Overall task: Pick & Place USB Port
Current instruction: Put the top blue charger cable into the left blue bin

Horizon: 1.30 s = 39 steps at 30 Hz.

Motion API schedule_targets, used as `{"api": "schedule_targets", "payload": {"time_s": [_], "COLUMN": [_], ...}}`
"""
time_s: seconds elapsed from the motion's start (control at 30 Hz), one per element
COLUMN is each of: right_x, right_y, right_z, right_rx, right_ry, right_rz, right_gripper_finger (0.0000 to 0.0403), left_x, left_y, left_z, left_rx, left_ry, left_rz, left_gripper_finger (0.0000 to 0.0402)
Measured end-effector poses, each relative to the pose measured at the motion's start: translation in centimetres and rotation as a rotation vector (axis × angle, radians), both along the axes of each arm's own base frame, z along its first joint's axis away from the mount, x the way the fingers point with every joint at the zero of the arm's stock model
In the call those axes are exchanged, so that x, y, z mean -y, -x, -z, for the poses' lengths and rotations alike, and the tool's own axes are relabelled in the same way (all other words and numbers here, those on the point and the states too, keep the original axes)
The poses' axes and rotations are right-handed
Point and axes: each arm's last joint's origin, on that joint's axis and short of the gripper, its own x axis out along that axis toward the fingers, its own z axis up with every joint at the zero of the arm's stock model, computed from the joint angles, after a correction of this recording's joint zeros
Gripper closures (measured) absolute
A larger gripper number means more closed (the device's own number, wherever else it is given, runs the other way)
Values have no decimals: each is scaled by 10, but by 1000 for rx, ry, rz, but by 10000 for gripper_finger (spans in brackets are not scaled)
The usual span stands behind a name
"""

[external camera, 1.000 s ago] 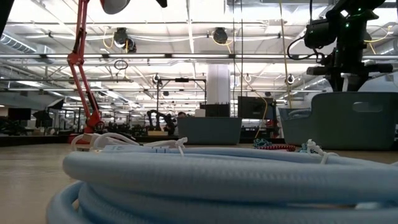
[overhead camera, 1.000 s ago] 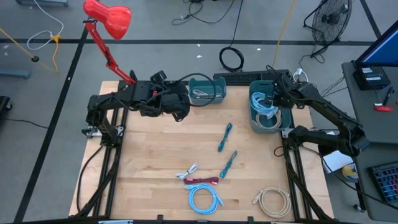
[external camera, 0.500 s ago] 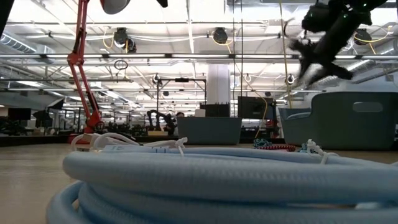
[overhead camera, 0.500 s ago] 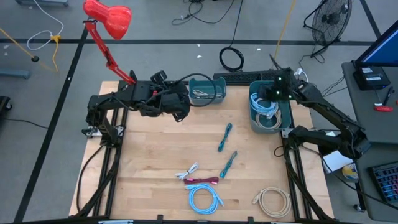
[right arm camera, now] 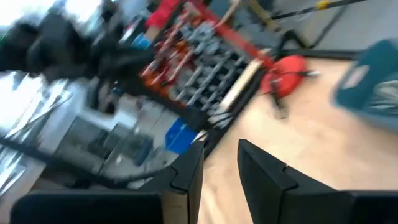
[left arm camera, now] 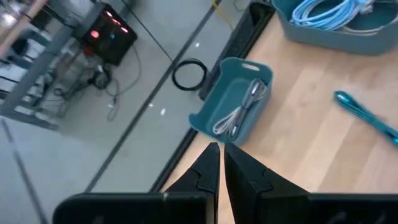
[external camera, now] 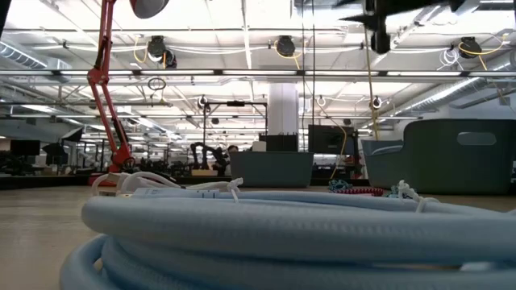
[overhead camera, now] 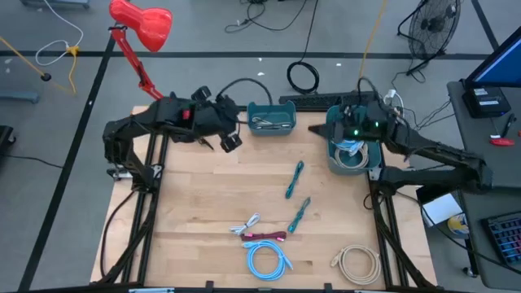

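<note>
The left gripper [overhead camera: 230,140], fingers nearly together and empty, hovers beside the small teal bin [overhead camera: 271,118]; the right gripper [overhead camera: 340,133], slightly parted, hangs over the large bin [overhead camera: 332,159] of blue cable.

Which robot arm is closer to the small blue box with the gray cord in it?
Left. The left gripper hangs just beside the small teal bin, at its left end. The right gripper is farther away, above the big bin of blue cables.
</note>
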Motion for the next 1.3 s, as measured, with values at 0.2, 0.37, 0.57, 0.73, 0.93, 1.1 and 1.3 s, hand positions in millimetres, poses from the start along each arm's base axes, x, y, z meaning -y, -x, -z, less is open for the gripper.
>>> {"api": "schedule_targets", "payload": {"time_s": [0.2, 0.37, 0.57, 0.73, 0.93, 1.1, 1.3], "right_x": [-47, -79, -93, -83, -69, -54, -36], "right_y": [-20, -40, -65, -72, -74, -83, -78], "right_z": [4, 26, 74, 112, 136, 135, 137], "right_rx": [-18, -158, -474, -747, -894, -794, -828], "right_ry": [81, 193, 130, -100, -498, -542, -549], "right_rz": [-96, -233, -291, -163, 129, 203, 232], "right_gripper_finger": [314, 314, 314, 314, 314, 314, 314], "left_x": [-6, -13, -21, -21, -16, -8, 1], "left_y": [15, 20, 22, 22, 22, 21, 21], "left_z": [-12, -14, -14, -14, -12, -13, -13], "left_rx": [39, 17, 0, -13, -31, -33, -35], "left_ry": [67, 59, 75, 79, 89, 85, 83], "left_rz": [67, 87, 117, 135, 158, 182, 214], "left_gripper_finger": [376, 376, 376, 376, 376, 376, 376]}}
